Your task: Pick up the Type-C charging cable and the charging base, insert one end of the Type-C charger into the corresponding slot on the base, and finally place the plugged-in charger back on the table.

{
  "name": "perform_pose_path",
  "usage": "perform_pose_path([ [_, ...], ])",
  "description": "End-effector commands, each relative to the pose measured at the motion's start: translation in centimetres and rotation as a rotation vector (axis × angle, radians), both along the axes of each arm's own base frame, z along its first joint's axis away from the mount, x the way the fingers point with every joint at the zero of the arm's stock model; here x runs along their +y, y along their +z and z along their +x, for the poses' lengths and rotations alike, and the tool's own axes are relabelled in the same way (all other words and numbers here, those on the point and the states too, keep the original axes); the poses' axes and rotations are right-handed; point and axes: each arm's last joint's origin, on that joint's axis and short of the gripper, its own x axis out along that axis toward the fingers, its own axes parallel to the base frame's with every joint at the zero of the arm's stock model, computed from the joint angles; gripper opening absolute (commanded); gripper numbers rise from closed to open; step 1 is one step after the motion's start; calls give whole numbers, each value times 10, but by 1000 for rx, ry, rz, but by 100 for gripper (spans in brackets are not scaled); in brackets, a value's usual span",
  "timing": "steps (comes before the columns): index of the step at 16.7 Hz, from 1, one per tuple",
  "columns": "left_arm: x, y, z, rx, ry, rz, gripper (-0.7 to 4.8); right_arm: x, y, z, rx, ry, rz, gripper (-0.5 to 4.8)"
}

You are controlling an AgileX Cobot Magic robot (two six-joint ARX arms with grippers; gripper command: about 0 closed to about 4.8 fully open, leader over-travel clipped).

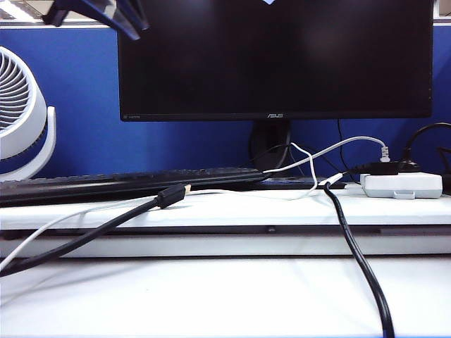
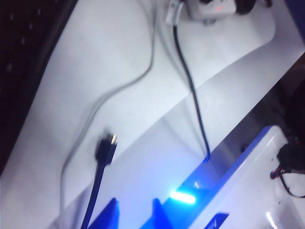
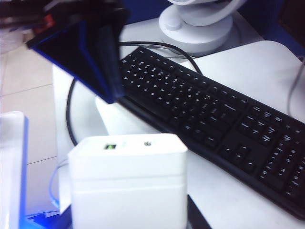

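Left side: the left tool (image 2: 136,213) hangs over the desk (image 1: 211,296), its blue fingers a narrow gap apart with nothing between them that I can see. The thin white cable (image 2: 151,43) lies loose across the shelf (image 1: 225,211), beside the black cable (image 1: 106,224). Right side: the base (image 3: 128,181) sits close under the right wrist camera, in front of the keyboard (image 3: 214,124), and two dark fingers of the right tool (image 3: 12,157) show, one against each side of the base, gripping it.
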Motion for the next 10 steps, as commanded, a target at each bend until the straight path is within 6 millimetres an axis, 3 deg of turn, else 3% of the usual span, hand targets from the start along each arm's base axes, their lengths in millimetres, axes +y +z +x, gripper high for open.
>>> perform_pose_path([
  [1,9,-11,-15,156,49,171,102,0,8,0,-62,-27,6,53],
  [2,9,-16,-15,182,69,188,102,0,8,0,-67,-32,4,53],
  [3,10,-64,-19,349,69,256,102,0,8,0,-73,-32,7,53],
  [4,10,-70,-19,354,64,259,117,0,8,1,-76,-33,8,53],
  [5,9,-91,-15,358,98,255,321,1,12,3,-95,-42,31,53],
  [6,8,-123,-9,361,123,292,319,1,12,3,-96,-42,32,53],
  [10,5,-138,-2,396,134,307,319,1,11,3,-93,-44,32,53],
])
